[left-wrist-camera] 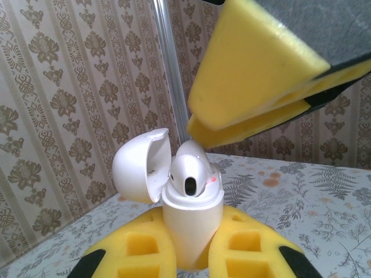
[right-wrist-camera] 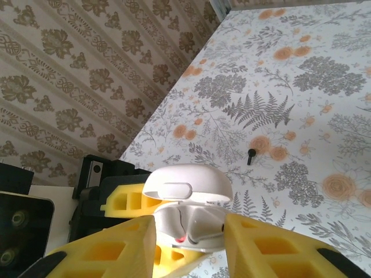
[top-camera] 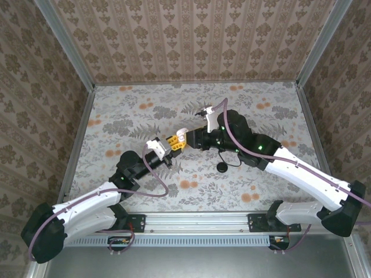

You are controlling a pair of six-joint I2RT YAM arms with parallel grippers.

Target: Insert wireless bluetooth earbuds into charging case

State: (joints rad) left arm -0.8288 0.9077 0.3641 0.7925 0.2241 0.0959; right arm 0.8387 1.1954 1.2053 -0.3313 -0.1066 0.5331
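Clamping the open-lidded case (left-wrist-camera: pixel 191 214) upright, left gripper (left-wrist-camera: pixel 191 255) closed on its base, right gripper (right-wrist-camera: pixel 188 231) just above it, jaws parted, small dark earbud (right-wrist-camera: pixel 250 155) on table (right-wrist-camera: pixel 324 87), ahead of right gripper.

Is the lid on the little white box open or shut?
Open. The lid of the charging case is tipped back to one side, showing the inside.

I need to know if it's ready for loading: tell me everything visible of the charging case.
The charging case is glossy white plastic, egg-shaped, its lower body clamped between the left gripper's yellow foam pads. Its hinged lid stands swung open to one side. A white earbud sits in its mouth beside a small red light.
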